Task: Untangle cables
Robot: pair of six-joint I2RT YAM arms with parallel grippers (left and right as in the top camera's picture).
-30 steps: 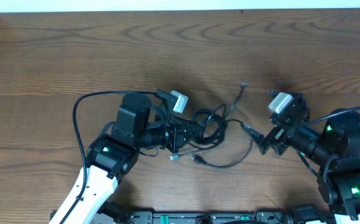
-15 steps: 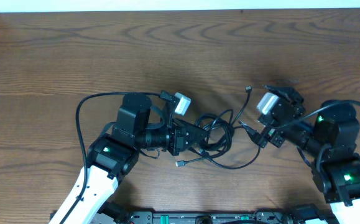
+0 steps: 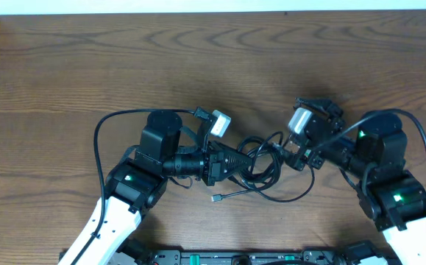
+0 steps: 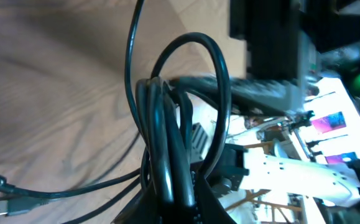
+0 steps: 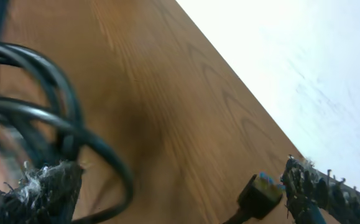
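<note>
Now: grips the cables (image 3: 265, 156) with the left gripper (image 3: 246, 159), jaws closed tight on a bunch of black strands. Aims that gripper sideways toward the right one, well above the table (image 3: 198, 59). Fans the tangle out just ahead of the fingertips as overlapping loops, with one long loop sagging off to one side of the gripper's line and a loose end trailing back beside the gripper body, tipped with a small plug (image 3: 215, 199) that hangs above the wood, apart from both grippers. Shows, in the left wrist view, several strands (image 4: 167, 130) rising straight out from between the closed fingers of the left gripper (image 4: 178, 208), packed side by side, then curling into a rounded loop right in front of it; off to one side, lower down, places two connector ends (image 4: 5, 207) above the table. Keeps the right gripper (image 3: 299, 153) spread wide, clamped on nothing, facing the left one with the far edge of the tangle right at its fingertips. Puts, in the right wrist view, blurred dark loops (image 5: 36, 106) close against one frayed finger of the right gripper (image 5: 173, 186), contact impossible to tell, and a second plug (image 5: 260, 190) just inside the other finger, above bare wood.
</note>
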